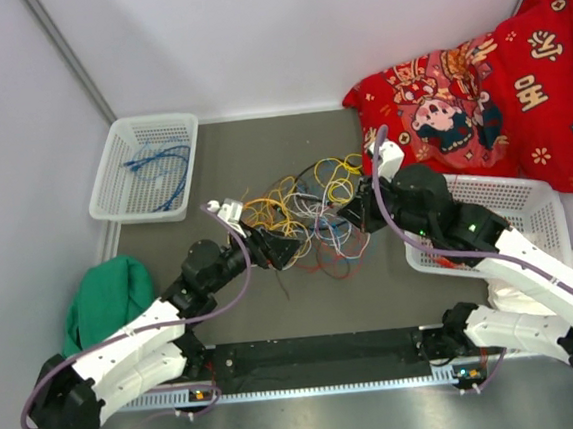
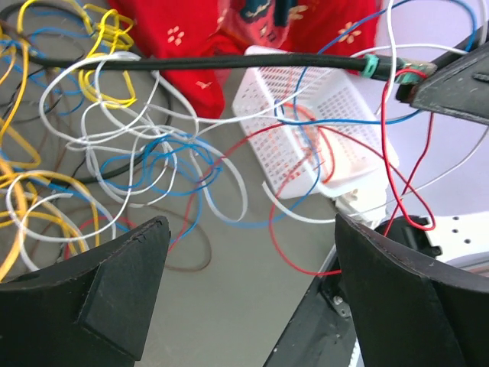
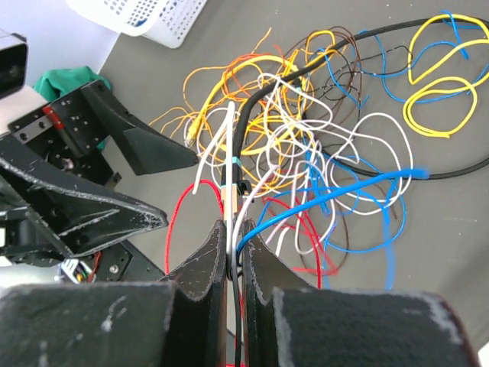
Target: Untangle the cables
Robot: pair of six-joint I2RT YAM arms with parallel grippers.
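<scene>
The cables (image 1: 302,218) lie in a tangled heap of yellow, orange, white, blue, red and black loops on the dark mat. My left gripper (image 1: 282,249) sits at the heap's left edge. In its wrist view it (image 2: 248,267) is open well above the mat, with white, blue, yellow and red wires around its fingers. My right gripper (image 1: 352,215) is at the heap's right edge. In the right wrist view it (image 3: 237,245) is shut on a thick black cable (image 3: 248,134) with a teal-banded plug end, plus a white and a blue wire. That black cable (image 2: 229,61) stretches taut across the left wrist view.
A white basket (image 1: 114,189) holding blue cables stands at the back left. Another white basket (image 1: 511,195) stands on the right, under my right arm. A red printed cushion (image 1: 486,87) lies at the back right, and a green cloth (image 1: 108,295) off the mat's left edge.
</scene>
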